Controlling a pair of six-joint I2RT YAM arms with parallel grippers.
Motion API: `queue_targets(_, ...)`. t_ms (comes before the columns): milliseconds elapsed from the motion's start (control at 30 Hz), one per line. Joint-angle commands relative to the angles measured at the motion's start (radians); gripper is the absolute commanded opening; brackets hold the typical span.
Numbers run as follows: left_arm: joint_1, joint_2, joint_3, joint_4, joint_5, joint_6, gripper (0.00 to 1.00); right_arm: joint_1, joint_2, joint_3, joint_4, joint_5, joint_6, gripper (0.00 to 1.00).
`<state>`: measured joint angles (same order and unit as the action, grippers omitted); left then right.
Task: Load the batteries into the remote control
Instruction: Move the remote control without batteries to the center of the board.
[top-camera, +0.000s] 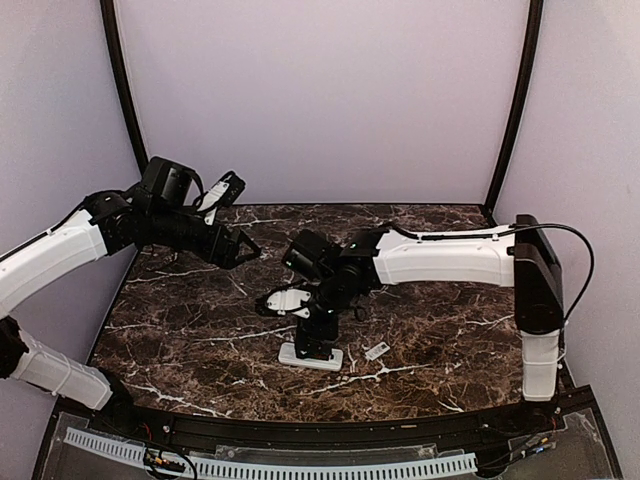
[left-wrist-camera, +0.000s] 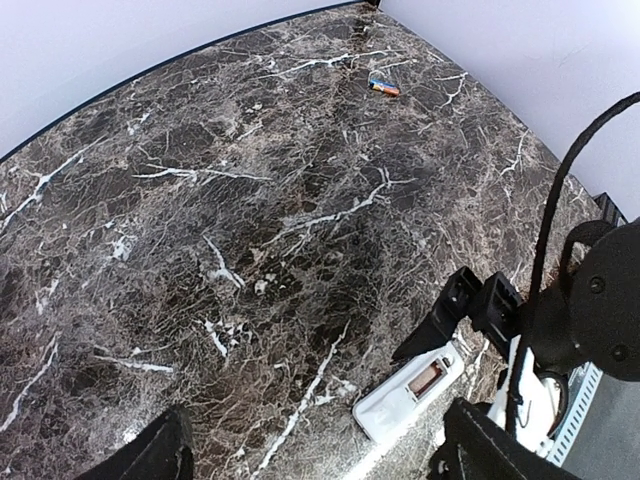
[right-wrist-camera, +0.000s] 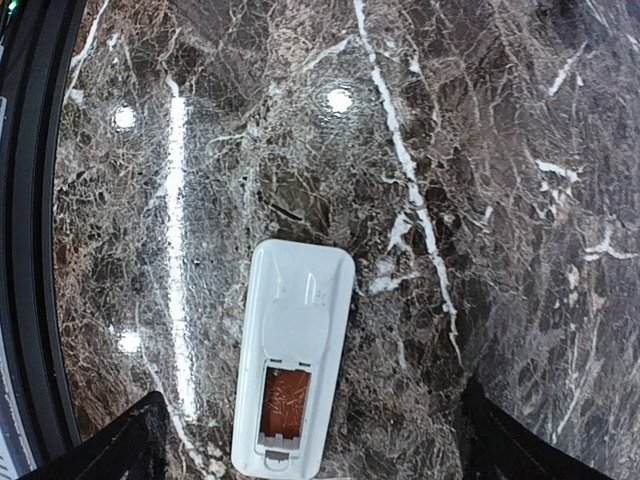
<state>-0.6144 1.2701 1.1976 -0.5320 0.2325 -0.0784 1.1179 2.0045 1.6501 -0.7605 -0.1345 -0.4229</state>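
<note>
The remote control (right-wrist-camera: 290, 340) lies back-up on the marble, a slim white handset with its compartment (right-wrist-camera: 285, 400) uncovered and orange-red showing inside. My right gripper (right-wrist-camera: 312, 395) hovers straight over it, open, with its fingers (right-wrist-camera: 140, 440) wide of both long edges and touching nothing. From the top view the right gripper (top-camera: 315, 342) points down at the remote control (top-camera: 310, 357). A loose orange-red battery (left-wrist-camera: 383, 87) lies far off near the table's back edge. My left gripper (left-wrist-camera: 320, 445) is open and empty, raised at the rear left (top-camera: 245, 245); its view catches the remote control (left-wrist-camera: 405, 395).
A small flat white cover piece (top-camera: 377, 350) lies just right of the remote. The right arm (top-camera: 450, 258) spans the table's middle from the right side. A black rim (right-wrist-camera: 25, 250) marks the near table edge. Pale walls close the back and sides.
</note>
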Motion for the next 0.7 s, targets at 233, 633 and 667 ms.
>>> queue_targets(233,0.036,-0.051,-0.039,-0.004,0.027,0.012,0.86,0.000,0.187,0.093,-0.044,-0.046,0.060,0.86)
queue_targets(633,0.039,-0.052,-0.051,0.004,0.029,0.012,0.86,0.045,0.156,-0.007,0.015,-0.017,0.037,0.46)
queue_targets(667,0.040,-0.052,-0.052,0.004,0.029,0.011,0.86,0.047,0.148,-0.017,0.018,-0.021,0.037,0.44)
